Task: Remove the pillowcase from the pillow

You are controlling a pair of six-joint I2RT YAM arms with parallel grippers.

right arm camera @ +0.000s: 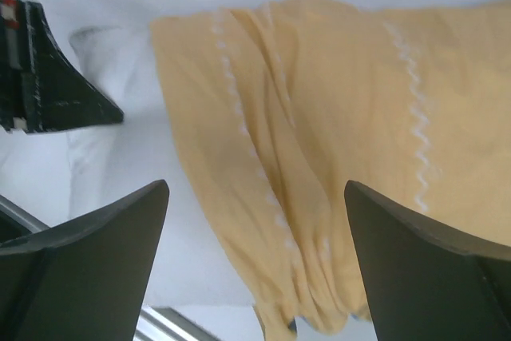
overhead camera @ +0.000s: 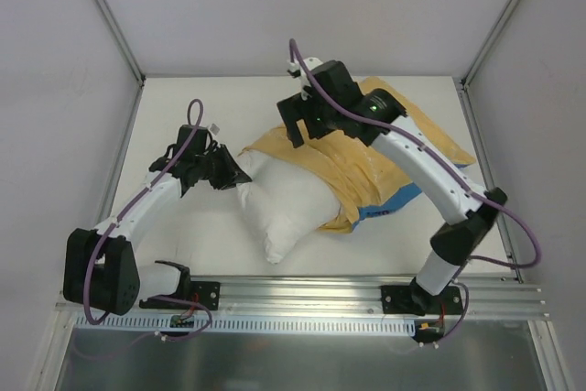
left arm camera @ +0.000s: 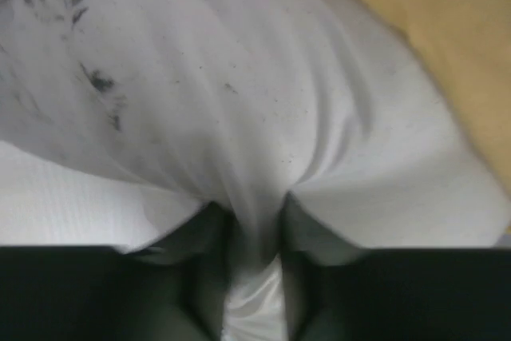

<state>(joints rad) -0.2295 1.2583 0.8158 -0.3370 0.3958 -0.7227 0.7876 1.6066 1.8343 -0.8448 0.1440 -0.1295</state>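
Note:
The white pillow (overhead camera: 286, 199) lies mid-table, its near half bare; it fills the left wrist view (left arm camera: 239, 101). The pillowcase (overhead camera: 362, 167), yellow-orange face up with a blue edge at its near right corner, is bunched over the pillow's far right part and trails to the back right. My left gripper (overhead camera: 240, 174) is shut on a fold at the pillow's left corner (left arm camera: 254, 261). My right gripper (overhead camera: 307, 130) is open and hovers over the pillowcase's bunched left edge (right arm camera: 303, 181), touching nothing.
Grey enclosure walls with metal posts (overhead camera: 110, 16) ring the white table (overhead camera: 201, 103). A metal rail (overhead camera: 302, 292) carrying the arm bases runs along the near edge. The left gripper's dark body shows in the right wrist view (right arm camera: 48, 93).

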